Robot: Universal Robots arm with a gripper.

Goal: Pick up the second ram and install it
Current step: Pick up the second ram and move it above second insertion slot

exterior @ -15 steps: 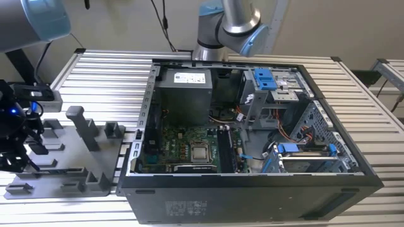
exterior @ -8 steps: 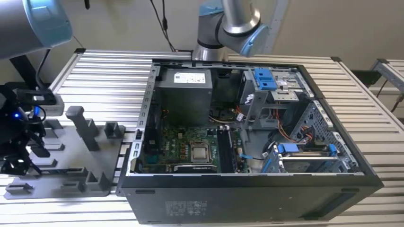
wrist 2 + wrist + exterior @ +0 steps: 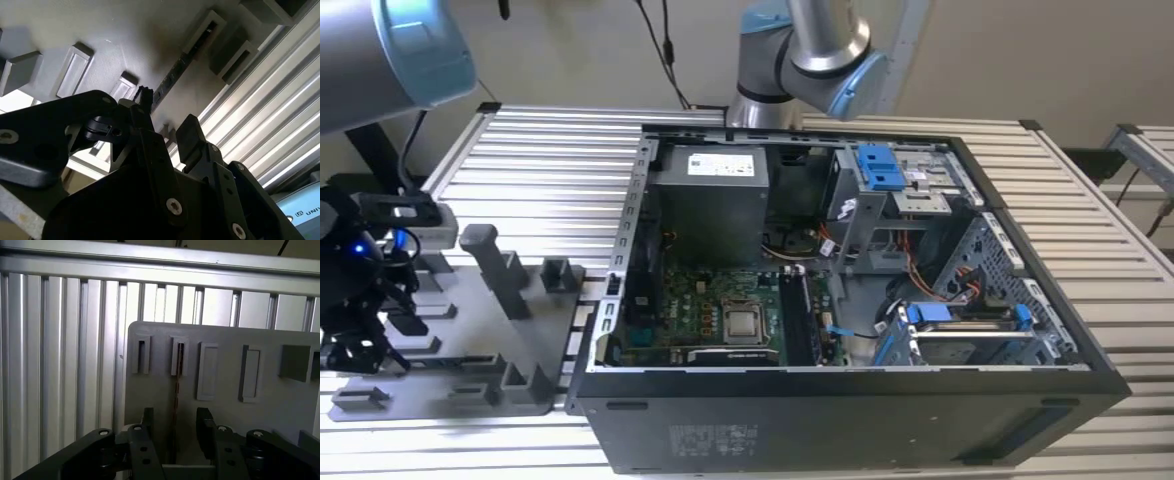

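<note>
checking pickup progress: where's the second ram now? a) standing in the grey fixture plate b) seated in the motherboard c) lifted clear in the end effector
A: in the first wrist view the second ram stands on edge in the grey fixture plate, with the open end effector straddling it.

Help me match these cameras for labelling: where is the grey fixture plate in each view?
Exterior view: fixture plate at the exterior view's left, beside the computer case.
First wrist view: fixture plate beyond the gripper.
Second wrist view: fixture plate behind the gripper.
Shared landmark: slatted table.
</note>
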